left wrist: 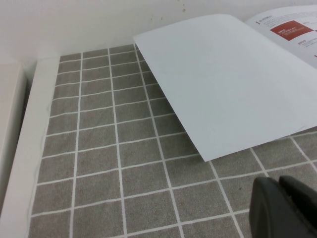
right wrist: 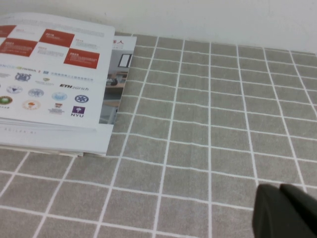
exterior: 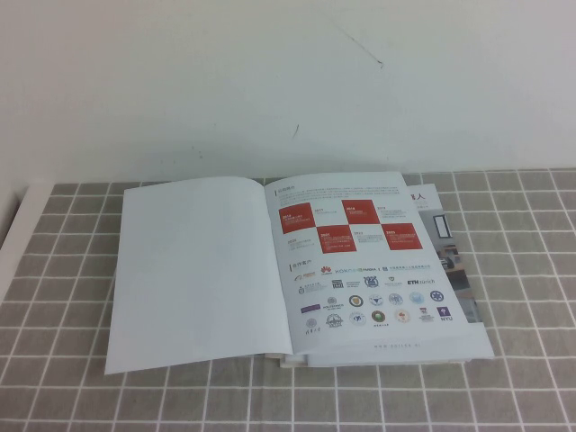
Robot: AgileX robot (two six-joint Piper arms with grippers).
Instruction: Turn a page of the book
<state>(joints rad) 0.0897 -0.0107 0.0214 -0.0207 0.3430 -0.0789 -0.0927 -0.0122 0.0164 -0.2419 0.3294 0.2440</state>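
The book (exterior: pixel 297 270) lies open mid-frame on the table (exterior: pixel 522 360), the page (exterior: pixel 369 261) with red squares flat on its right half, ready for lifting. Left tool (left wrist: pixel 282 208) and right tool (right wrist: pixel 285 213) hang closed and empty, clear of it.

I see a grey checked cloth (exterior: pixel 522 360) with white lines over the table. A larger printed piece (exterior: pixel 459 261) with grey photos lies under. Behind stands a white wall (exterior: pixel 288 72).
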